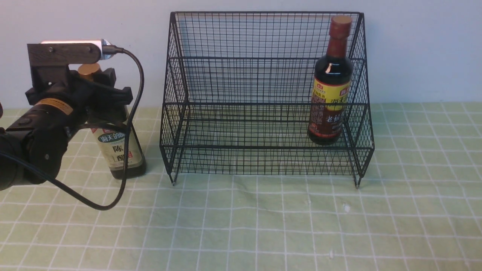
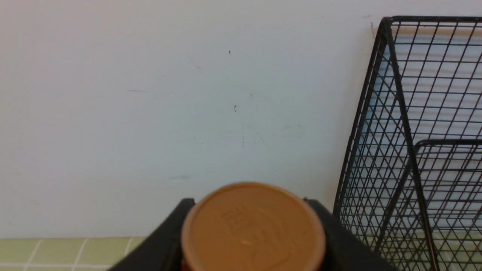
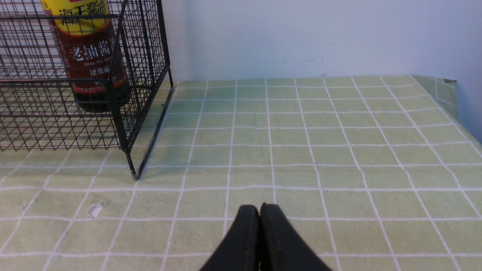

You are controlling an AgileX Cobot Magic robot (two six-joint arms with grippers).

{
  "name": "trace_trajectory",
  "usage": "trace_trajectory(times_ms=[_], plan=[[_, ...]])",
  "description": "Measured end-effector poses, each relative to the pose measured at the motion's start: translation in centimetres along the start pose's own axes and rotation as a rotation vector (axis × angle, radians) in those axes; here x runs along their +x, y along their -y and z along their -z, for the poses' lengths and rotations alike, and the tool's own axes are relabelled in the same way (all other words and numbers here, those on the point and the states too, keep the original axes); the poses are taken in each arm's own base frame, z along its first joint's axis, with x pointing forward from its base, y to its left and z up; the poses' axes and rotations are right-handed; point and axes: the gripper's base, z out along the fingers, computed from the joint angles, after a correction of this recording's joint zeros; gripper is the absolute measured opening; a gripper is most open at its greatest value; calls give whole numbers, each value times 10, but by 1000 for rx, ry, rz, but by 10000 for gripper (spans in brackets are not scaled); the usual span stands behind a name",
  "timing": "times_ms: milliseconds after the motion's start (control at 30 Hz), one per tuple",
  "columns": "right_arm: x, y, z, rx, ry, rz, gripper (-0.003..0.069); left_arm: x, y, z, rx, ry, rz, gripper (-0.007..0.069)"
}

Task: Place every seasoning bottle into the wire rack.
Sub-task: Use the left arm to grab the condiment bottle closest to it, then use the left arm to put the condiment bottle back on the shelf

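The squarish seasoning bottle with dark liquid and a beige label stands on the green cloth, left of the wire rack. My left gripper is at its neck, just under the gold cap. In the left wrist view a black finger lies tight against each side of the cap. The round seasoning bottle with a reddish-brown neck stands upright inside the rack at its right end. My right gripper hovers shut and empty over the cloth, right of the rack; it is out of the front view.
A black cable loops from the left wrist camera down in front of the squarish bottle. The pale wall rises right behind rack and bottles. The rack's left side stands close beside the left gripper. Checked green cloth covers the table.
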Motion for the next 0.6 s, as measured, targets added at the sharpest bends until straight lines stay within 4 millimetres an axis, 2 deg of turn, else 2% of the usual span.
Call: trace_trajectory(times_ms=[133,200,333,400,433,533,600], plan=[[0,0,0,0,0,0,-12,-9,1,11,6,-22,4,305],[0,0,0,0,0,0,-12,-23,2,21,10,14,9,305],[0,0,0,0,0,0,-12,-59,4,36,16,91,30,305],[0,0,0,0,0,0,-12,-87,6,42,23,138,53,305],[0,0,0,0,0,0,-12,-92,6,43,25,148,55,305],[0,0,0,0,0,0,-12,-126,10,48,42,195,73,305],[0,0,0,0,0,0,-12,-141,16,50,62,218,73,305]])
